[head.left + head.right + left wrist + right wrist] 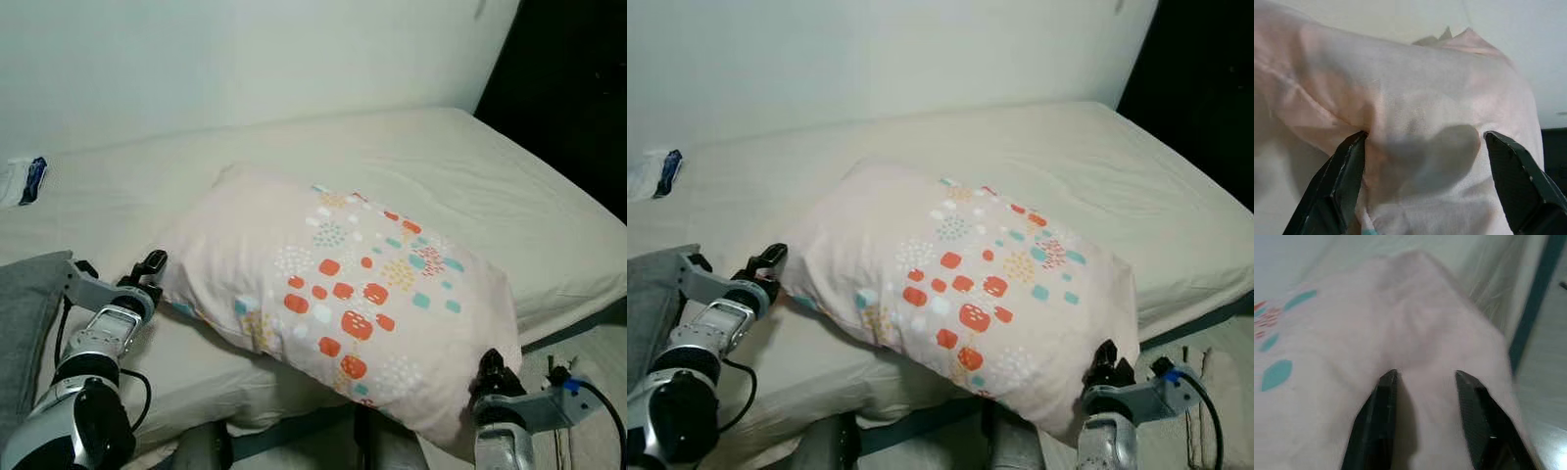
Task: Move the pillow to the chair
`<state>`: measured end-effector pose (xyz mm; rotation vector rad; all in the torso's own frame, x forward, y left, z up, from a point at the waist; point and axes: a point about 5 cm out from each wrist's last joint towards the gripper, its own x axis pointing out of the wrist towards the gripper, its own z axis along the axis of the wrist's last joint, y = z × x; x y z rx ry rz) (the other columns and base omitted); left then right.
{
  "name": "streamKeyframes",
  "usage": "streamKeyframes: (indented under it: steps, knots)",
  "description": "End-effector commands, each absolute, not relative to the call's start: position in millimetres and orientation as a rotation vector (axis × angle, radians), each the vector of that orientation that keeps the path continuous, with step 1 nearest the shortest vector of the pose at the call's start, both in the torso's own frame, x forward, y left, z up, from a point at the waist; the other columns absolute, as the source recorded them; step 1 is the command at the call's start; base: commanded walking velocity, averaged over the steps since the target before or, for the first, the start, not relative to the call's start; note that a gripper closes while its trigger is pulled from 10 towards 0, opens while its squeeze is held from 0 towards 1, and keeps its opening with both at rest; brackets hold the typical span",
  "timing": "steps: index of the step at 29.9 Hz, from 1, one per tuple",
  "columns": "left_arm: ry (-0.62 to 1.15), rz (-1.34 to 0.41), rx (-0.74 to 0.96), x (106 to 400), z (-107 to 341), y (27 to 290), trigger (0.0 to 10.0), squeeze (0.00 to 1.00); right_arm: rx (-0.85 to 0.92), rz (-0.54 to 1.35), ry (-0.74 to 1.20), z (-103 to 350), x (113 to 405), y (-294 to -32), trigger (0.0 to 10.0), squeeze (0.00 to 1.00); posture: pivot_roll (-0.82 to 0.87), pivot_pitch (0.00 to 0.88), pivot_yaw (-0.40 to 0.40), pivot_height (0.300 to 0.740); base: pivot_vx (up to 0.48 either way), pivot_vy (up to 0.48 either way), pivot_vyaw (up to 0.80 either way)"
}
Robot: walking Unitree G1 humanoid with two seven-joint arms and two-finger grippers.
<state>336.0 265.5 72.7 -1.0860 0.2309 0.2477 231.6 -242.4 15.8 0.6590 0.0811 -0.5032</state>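
Dim, soft indoor light, slightly grainy.
The upper right corner falls to black; the right wrist view is blurred, with soft shadows under the pillow (338,294).

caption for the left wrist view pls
Left gripper with its fingers spread around a bulge of the pale pink pillow.

Pillow (338,294) on bed (509,196), overhanging front edge. Left claw (155,262) at its left end, right claw (487,370) at front right corner. Packet (24,181) far left.
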Motion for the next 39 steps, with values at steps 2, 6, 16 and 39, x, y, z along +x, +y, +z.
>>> streamKeyframes:
  steps: [2,6,16,39]
  knots:
    - [0.232,0.243,-1.054,338,75,266,10.0,0.00,0.649,-0.409,0.130,10,236,-232,10.0,1.00,0.00,0.049,-0.042,0.581,0.000,0.000,0.00]
    - [0.235,0.238,-1.049,336,74,266,10.0,0.00,0.653,-0.371,0.132,11,237,-229,10.0,1.00,0.00,0.045,-0.046,0.581,0.000,0.000,0.00]
    - [0.241,0.226,-1.028,335,73,266,10.0,0.00,0.637,-0.422,0.110,8,232,-241,10.0,1.00,0.00,0.044,-0.049,0.581,0.000,0.000,0.00]
    - [0.254,0.208,-1.003,339,73,256,10.0,0.00,0.144,0.238,0.203,39,306,-160,4.9,0.00,0.00,0.061,-0.035,0.581,0.000,0.000,0.00]
